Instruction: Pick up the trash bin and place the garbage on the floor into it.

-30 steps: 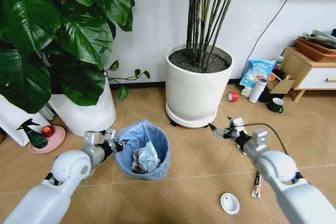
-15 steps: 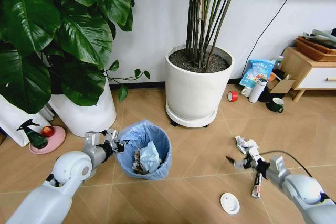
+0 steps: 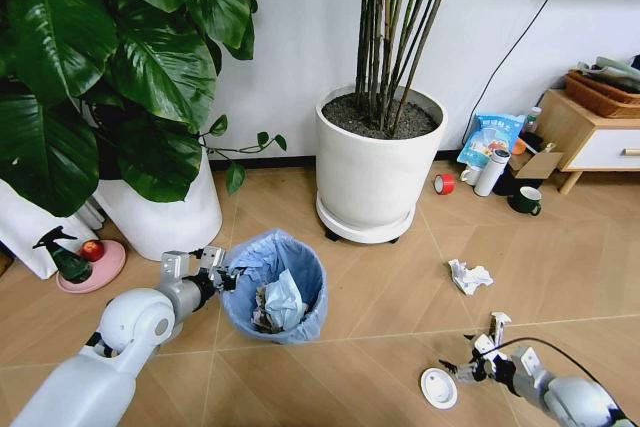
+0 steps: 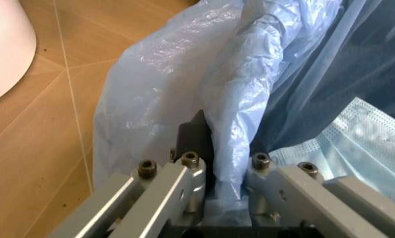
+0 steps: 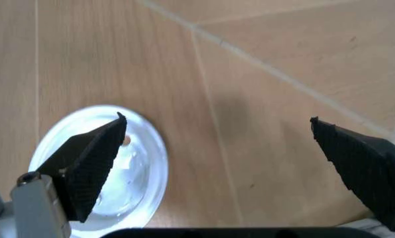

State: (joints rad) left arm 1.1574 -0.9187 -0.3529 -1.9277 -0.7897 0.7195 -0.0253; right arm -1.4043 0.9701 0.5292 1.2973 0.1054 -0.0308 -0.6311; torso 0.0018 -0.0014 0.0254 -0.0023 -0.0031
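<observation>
Left gripper (image 3: 222, 269): jaws clamped on rim of small round dark trash bin (image 3: 274, 287), pinching crinkly light-blue plastic bag liner (image 4: 184, 94) folded over it. Bin stood on tan chevron wooden floor (image 3: 380, 287), before large white plant pot (image 3: 368, 172).

Right gripper (image 3: 462, 368): jaws spread wide, low over floor, one finger (image 5: 91, 163) above white round plastic lid (image 3: 438, 387). Crumpled white paper (image 3: 468, 275) lay well apart, nearer pot.
</observation>
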